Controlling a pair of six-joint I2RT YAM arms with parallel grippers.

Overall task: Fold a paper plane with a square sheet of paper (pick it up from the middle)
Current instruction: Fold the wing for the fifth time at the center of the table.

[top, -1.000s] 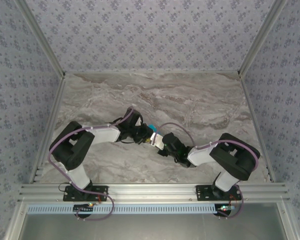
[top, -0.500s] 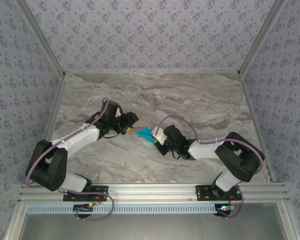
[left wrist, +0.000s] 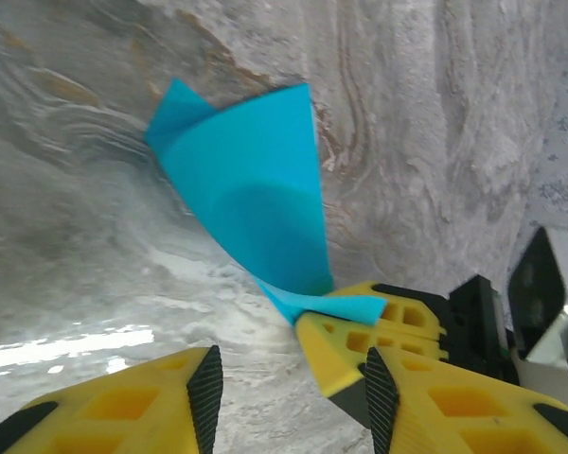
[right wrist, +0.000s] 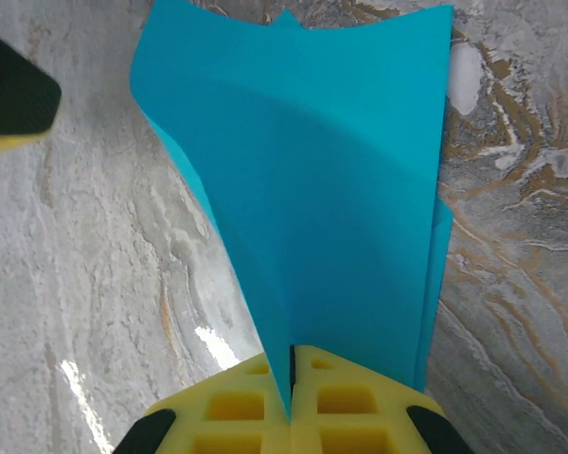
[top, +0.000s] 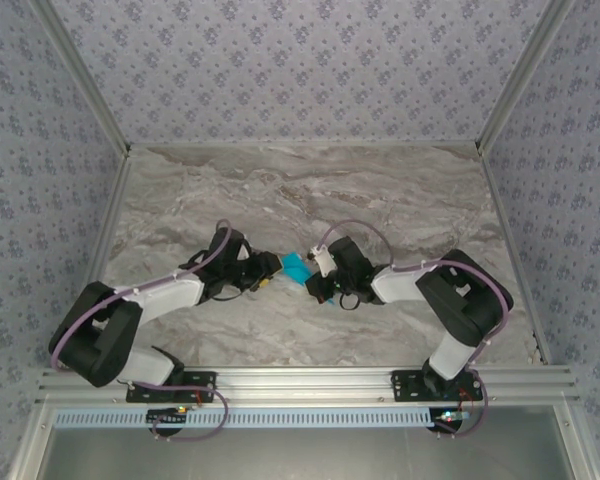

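Seen from above, a grey marbled counter (top: 400, 190) spreads across the middle of the frame. The left arm (top: 150, 300) and right arm (top: 430, 285) reach in from the lower corners and meet near its centre. Between their tips, just right of centre, is the square sheet of paper (top: 298, 267), a small bright cyan patch. I judge the task to be mid-fold: the sheet is no longer a flat square but not yet a dart, and one arm holds it out for the other to work on. In the right wrist view the sheet fans from a narrow pinched point at the bottom centre to a broad edge across the top. It has a soft curved bend across its face, not a sharp crease. A second layer peeks out along its right side, and a small tip shows at the top. I cannot tell whether its far edge rests on the counter or hangs just above it. The right fingers (right wrist: 350, 416) are pressed together on the sheet's narrow end, gripping it. In the left wrist view the left fingers (left wrist: 123, 411) stand wide apart at the bottom of the frame and hold nothing, with the paper rising toward the upper left beyond them. As I read it, the next move calls for me to bring those parted fingers onto the free broad end. I would close gently so the thin paper neither buckles nor slips from the pinch.
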